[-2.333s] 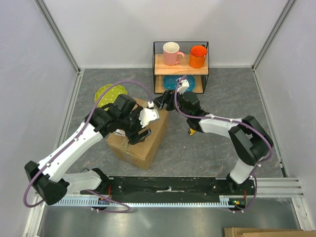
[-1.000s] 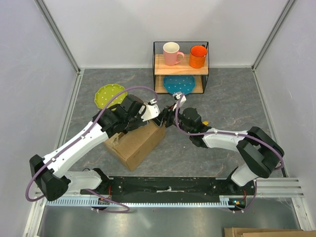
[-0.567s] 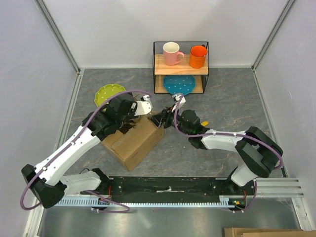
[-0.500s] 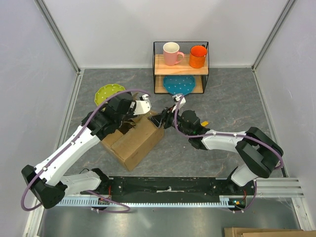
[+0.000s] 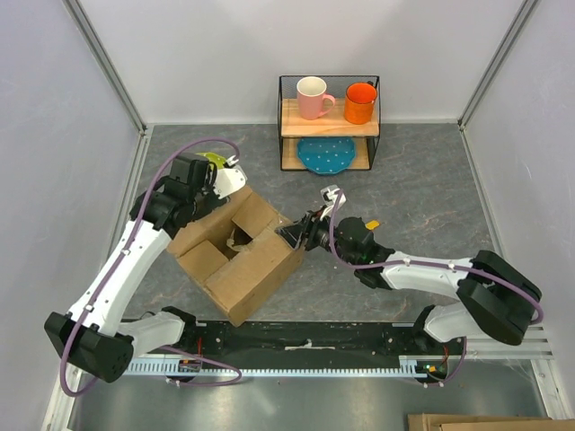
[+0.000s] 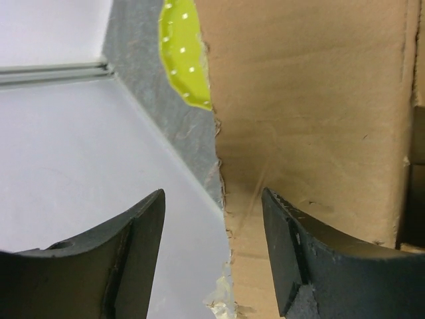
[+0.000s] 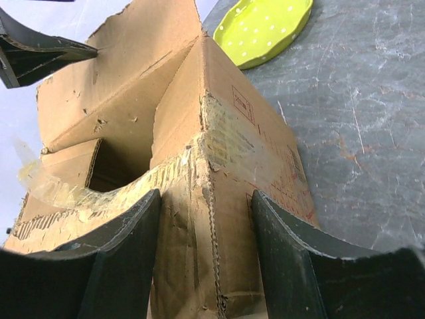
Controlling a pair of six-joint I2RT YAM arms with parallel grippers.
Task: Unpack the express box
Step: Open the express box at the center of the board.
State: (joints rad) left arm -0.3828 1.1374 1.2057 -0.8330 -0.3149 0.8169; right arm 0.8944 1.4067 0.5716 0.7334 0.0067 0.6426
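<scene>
Two pairs of fingers stand apart at the open-flapped express box (image 5: 241, 260), left of the table's centre: the left gripper (image 6: 212, 199) wide astride its far flap beside the green plate (image 6: 182, 60), the right gripper (image 7: 206, 203) straddling its right corner, grip uncertain.

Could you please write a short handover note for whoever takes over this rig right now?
Box: mid-table near the green plate, top flaps open, tape torn.
Left gripper: open, fingers astride the torn edge of a flap, not clamped.
Right gripper: fingers apart around a corner of the box; grip unclear.
Done: box opened.
Left: take out the contents; what is inside is hard to see.
</scene>
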